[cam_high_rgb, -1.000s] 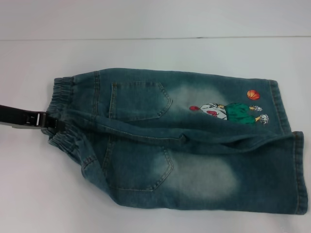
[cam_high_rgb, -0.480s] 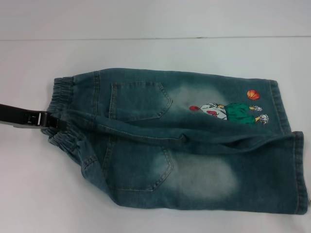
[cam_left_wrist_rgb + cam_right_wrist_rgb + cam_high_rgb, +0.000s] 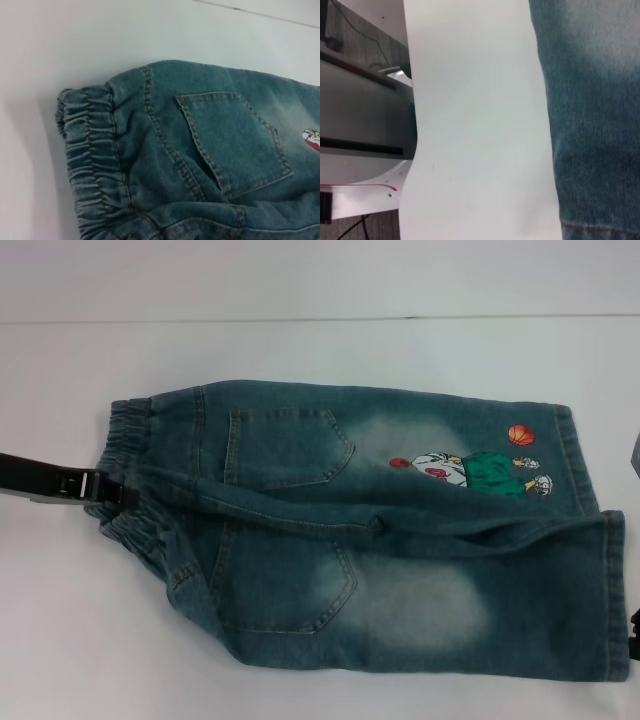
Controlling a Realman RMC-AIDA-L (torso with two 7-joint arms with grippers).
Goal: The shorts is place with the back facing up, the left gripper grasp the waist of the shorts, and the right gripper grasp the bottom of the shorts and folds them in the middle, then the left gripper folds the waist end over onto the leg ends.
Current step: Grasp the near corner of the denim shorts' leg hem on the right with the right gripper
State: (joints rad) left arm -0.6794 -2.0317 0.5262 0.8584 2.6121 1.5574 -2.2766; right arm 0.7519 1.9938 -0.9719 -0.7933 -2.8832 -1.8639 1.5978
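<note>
The blue denim shorts (image 3: 380,530) lie flat, back up, on the white table (image 3: 320,350), both back pockets showing. The waist of the shorts (image 3: 135,475) points left; the bottom of the shorts (image 3: 600,540), with the cartoon and basketball print (image 3: 480,468) near it, points right. My left gripper (image 3: 108,490) reaches in from the left and is shut on the middle of the waist, where the band bunches. The ruffled band (image 3: 90,165) is at the left of the left wrist view. Only a dark sliver of my right gripper (image 3: 635,638) shows at the right edge by the leg hem. Denim (image 3: 590,115) shows in the right wrist view.
The table's far edge (image 3: 320,318) runs across the back. In the right wrist view the table's side edge (image 3: 410,125) drops off to floor, cables and furniture (image 3: 360,100). Bare white tabletop surrounds the shorts.
A dark piece of the right arm has come into the head view at the right edge near the leg hem. The left gripper and the shorts have not moved.
</note>
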